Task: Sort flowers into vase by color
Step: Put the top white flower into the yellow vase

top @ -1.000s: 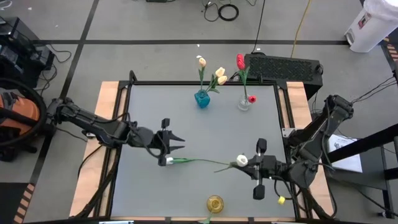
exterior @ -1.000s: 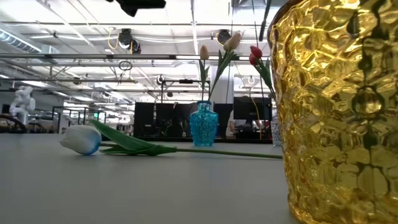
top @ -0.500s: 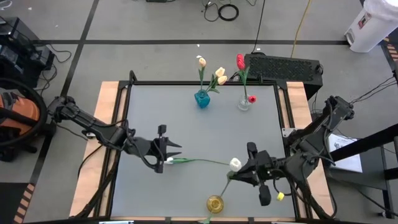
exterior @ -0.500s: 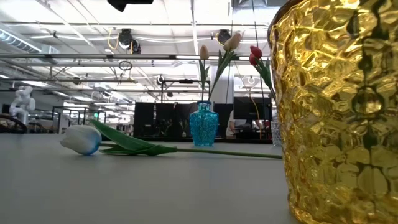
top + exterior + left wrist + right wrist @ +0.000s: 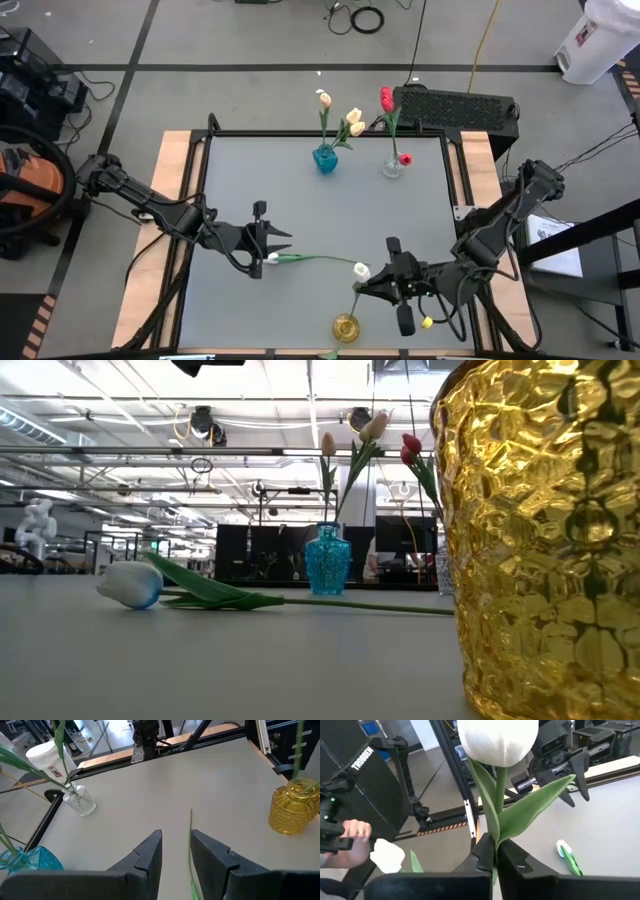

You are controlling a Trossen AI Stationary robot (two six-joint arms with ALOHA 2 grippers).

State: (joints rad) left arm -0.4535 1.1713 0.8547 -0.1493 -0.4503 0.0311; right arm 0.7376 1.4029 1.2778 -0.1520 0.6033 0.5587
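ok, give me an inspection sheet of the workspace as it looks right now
Surface: grey table, wooden side rails.
Job's things: blue vase holds cream tulips; clear vase holds red tulips; gold vase at near edge; one white tulip lying flat.
Clutter: nothing seen.
Grippers: right tool shut on held white tulip, next to the gold vase; left tool open over the lying tulip.
Cables: coil on floor.
Surroundings: black case behind table; a person's hand off-table.
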